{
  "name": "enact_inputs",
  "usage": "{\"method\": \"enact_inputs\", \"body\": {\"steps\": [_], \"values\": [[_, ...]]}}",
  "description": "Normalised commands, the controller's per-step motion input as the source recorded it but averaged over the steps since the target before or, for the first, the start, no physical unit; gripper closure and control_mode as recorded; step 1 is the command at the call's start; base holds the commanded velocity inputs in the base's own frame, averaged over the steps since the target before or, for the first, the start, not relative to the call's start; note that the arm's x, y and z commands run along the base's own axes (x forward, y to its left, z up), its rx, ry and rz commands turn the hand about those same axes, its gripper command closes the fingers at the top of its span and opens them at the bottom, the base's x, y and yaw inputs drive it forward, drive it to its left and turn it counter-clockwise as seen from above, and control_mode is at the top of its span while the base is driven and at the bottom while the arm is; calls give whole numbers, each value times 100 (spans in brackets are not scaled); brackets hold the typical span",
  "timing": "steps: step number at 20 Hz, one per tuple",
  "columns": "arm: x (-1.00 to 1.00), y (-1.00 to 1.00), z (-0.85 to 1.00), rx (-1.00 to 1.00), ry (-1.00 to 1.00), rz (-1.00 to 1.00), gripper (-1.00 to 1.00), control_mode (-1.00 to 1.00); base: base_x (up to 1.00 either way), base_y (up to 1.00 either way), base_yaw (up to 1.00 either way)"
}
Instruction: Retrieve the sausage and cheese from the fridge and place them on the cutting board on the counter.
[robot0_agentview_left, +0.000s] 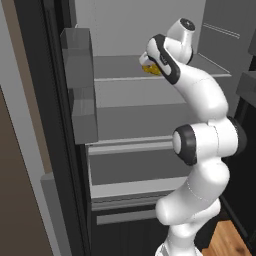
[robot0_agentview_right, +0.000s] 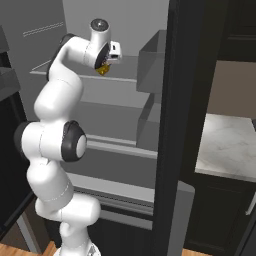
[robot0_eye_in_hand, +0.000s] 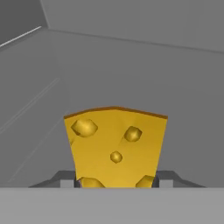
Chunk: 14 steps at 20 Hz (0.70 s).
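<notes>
The cheese (robot0_eye_in_hand: 116, 148), a yellow wedge with holes, stands on an upper shelf of the open fridge (robot0_agentview_left: 135, 30) (robot0_agentview_right: 115, 115). My gripper (robot0_eye_in_hand: 117, 180) has a fingertip pressed against each side of it. From the base views the cheese (robot0_agentview_left: 151, 69) (robot0_agentview_right: 103, 70) peeks out under the hand, with the gripper (robot0_agentview_left: 149, 65) (robot0_agentview_right: 106, 66) reaching deep over that shelf. The sausage and the cutting board are out of view. The marbled counter (robot0_agentview_right: 230, 145) lies right of the fridge.
Grey door bins (robot0_agentview_left: 80, 50) (robot0_agentview_right: 155, 60) hang on the open doors on both sides of the arm. The black door edge (robot0_agentview_right: 180, 125) stands between the arm and the counter. Lower shelves and a drawer sit below the hand.
</notes>
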Motion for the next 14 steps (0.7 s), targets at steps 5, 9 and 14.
{"method": "enact_inputs", "body": {"steps": [5, 9, 14], "values": [[-62, 0, 0, 0, 0, 0, 100, -100, 0, 0, 0], [-100, 0, 2, 2, 0, 0, 100, -100, 0, 0, 0], [-100, 0, 0, 0, 0, 0, 100, -100, 0, 0, 0]]}}
